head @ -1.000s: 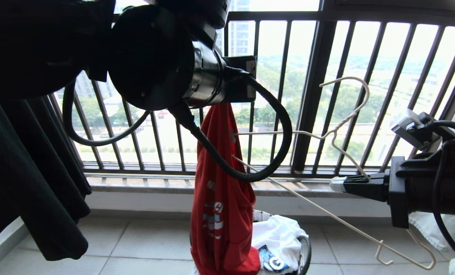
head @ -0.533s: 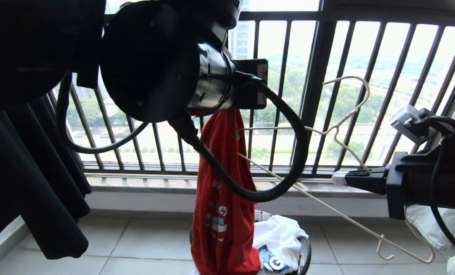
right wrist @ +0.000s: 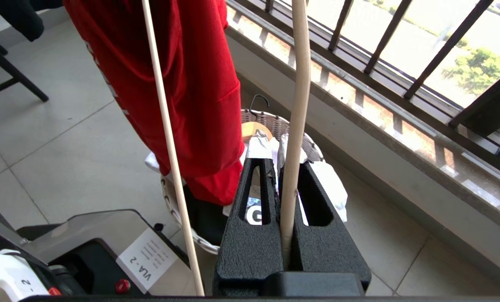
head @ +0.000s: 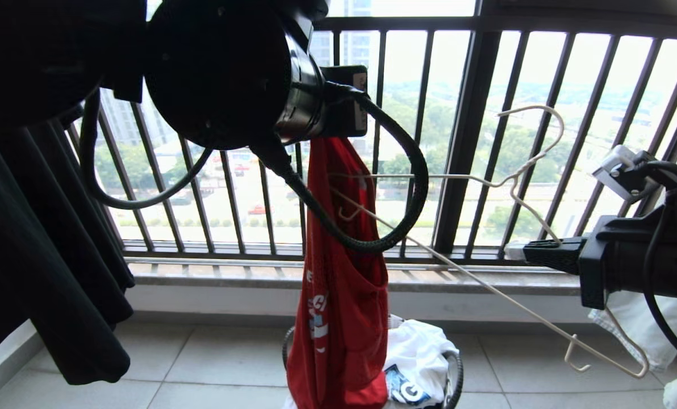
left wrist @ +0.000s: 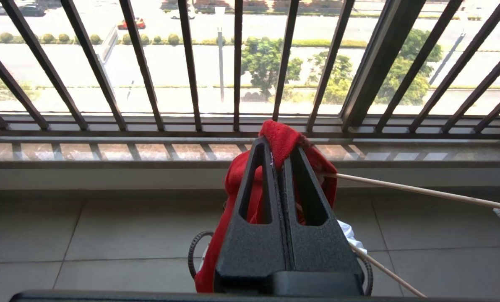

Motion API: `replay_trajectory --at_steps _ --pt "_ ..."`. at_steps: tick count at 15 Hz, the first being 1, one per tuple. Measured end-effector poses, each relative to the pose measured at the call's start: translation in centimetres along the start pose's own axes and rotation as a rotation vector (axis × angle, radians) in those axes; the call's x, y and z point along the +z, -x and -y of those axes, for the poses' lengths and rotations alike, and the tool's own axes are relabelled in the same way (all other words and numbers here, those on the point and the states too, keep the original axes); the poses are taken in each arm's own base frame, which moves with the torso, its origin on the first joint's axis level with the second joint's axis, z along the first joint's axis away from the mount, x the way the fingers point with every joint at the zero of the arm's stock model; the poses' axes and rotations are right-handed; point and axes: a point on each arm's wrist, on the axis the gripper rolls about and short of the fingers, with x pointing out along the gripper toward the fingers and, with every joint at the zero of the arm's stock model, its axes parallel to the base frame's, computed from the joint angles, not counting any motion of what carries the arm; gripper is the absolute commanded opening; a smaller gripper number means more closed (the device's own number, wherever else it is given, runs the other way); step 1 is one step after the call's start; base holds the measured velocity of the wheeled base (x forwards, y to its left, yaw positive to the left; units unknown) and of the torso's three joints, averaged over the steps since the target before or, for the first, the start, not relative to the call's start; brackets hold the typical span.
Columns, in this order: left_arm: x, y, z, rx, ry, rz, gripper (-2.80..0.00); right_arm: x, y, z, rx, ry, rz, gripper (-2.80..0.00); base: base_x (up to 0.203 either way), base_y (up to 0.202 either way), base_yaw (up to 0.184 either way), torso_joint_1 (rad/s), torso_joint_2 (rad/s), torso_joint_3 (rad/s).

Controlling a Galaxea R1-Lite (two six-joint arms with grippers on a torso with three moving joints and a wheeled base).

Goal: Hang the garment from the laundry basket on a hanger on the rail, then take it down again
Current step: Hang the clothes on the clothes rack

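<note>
The red garment [head: 341,284] hangs as a long bunch over the laundry basket [head: 456,375], its lower end in the basket. My left gripper [left wrist: 277,144] is shut on its top edge; in the head view the left wrist hides those fingers. My right gripper [head: 514,250] is shut on the cream wire hanger [head: 520,165] just below its hook, holding it tilted. The hanger's far arm [left wrist: 422,192] pokes into the red cloth near the left gripper. In the right wrist view the hanger [right wrist: 296,105] runs between the shut right gripper [right wrist: 280,165]. The rail is out of view.
The black railing [head: 463,142] and stone ledge [head: 213,272] close off the front. A black garment [head: 49,255] hangs at the left, pale cloth [head: 628,335] at the right. White clothes [head: 418,352] fill the basket. My base [right wrist: 86,251] stands beside the basket.
The left arm lifted the garment a little and it swung right. The right gripper shifted slightly, and the hanger's far end now reaches inside the red cloth instead of beside its edge.
</note>
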Motion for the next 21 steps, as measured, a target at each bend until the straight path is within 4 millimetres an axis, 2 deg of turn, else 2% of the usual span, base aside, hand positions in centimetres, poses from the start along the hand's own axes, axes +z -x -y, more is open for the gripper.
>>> replay_trajectory --at_steps 5,9,11,15,17,21 --pt "0.2 -0.1 -0.4 0.010 -0.006 0.005 -2.80 0.0 0.0 0.2 -0.007 -0.002 0.001 -2.80 0.000 0.000 0.000 0.000 0.00 0.000" --pt "-0.5 0.2 0.1 -0.015 -0.035 -0.032 -2.80 0.1 0.1 0.5 -0.022 -0.004 0.004 -2.80 0.000 0.000 0.000 0.000 0.00 0.000" --pt "-1.3 0.7 1.1 -0.077 -0.040 -0.073 -2.80 0.1 0.2 0.5 -0.022 -0.003 0.005 -2.80 0.000 0.000 0.000 0.000 0.00 0.000" --pt "-1.5 0.7 1.8 -0.219 -0.034 -0.119 -2.80 0.0 0.2 0.2 -0.006 0.002 0.002 -2.80 0.000 0.000 0.000 0.000 0.00 0.000" --pt "-1.6 0.3 1.7 -0.213 -0.056 -0.119 -2.80 -0.2 0.2 0.1 0.000 0.027 -0.003 -2.80 0.000 0.000 0.000 0.000 0.00 0.000" --pt "-0.9 -1.8 0.3 -0.145 -0.084 -0.080 -2.80 -0.5 0.3 -0.1 0.020 0.045 -0.009 -2.80 0.000 0.000 0.000 0.000 0.00 0.000"
